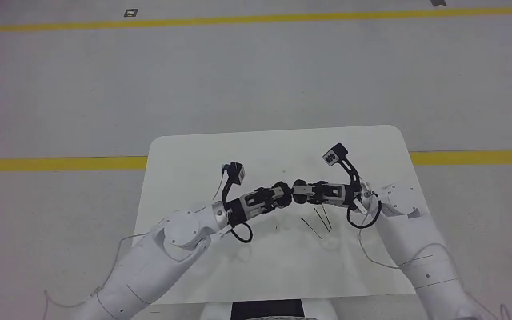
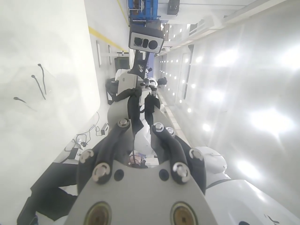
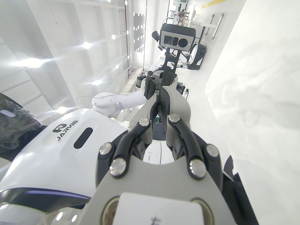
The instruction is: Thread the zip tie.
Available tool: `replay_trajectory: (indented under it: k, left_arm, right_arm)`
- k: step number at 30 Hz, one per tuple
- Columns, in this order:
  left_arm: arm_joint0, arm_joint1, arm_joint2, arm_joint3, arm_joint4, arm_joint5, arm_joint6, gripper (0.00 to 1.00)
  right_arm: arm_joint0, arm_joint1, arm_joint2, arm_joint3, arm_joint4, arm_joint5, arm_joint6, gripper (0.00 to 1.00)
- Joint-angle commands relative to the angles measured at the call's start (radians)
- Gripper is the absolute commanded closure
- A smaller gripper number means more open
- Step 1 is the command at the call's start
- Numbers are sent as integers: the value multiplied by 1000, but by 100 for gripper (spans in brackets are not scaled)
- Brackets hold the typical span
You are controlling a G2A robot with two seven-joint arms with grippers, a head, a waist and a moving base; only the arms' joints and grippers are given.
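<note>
The left claw (image 1: 282, 192) and the right claw (image 1: 300, 190) meet tip to tip above the middle of the table, almost touching. In its own wrist view the left claw (image 2: 142, 97) has its cloth-wrapped fingers (image 2: 132, 108) drawn in on one zip tie (image 2: 133, 141). This is a thin black strand that runs from the pinch back toward the wrist. The right claw (image 3: 158, 83) has its two fingers (image 3: 167, 78) brought nearly together at the tips. Whatever sits between them is too small to make out.

Three loose zip ties (image 1: 320, 218), all black, lie flat on the table. They are near the right claw, a little to the robot's side of it and lower down. From the left wrist they (image 2: 42, 81) lie off to one side of the left claw. Two lie close together and the third lies a little apart, each with its small head showing.

The table (image 1: 200, 160) is white with rounded corners. Beyond both claws the pale grey floor (image 1: 256, 80) carries two yellow lines. One (image 1: 72, 163) passes behind the table and the other (image 1: 256, 18) lies farther off. Farther into the room stand blue racks (image 2: 143, 3) under rows of bright ceiling lights (image 2: 220, 94).
</note>
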Motion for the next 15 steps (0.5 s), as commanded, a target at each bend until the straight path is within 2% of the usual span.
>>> replay_trajectory:
  k: [1, 4, 8, 15]
  left_arm:
    - [1, -1, 1, 0, 4, 3, 0, 98]
    - [1, -2, 1, 0, 7, 6, -1, 99]
    - [3, -4, 0, 1, 9, 7, -2, 94]
    - [5, -7, -1, 4, 13, 9, -5, 96]
  right_arm:
    - [1, 1, -1, 0, 1, -1, -1, 100]
    - [1, 3, -4, 1, 4, -4, -2, 100]
    - [2, 6, -7, 0, 6, -5, -3, 100]
    - [3, 10, -13, 0, 13, -8, -3, 100]
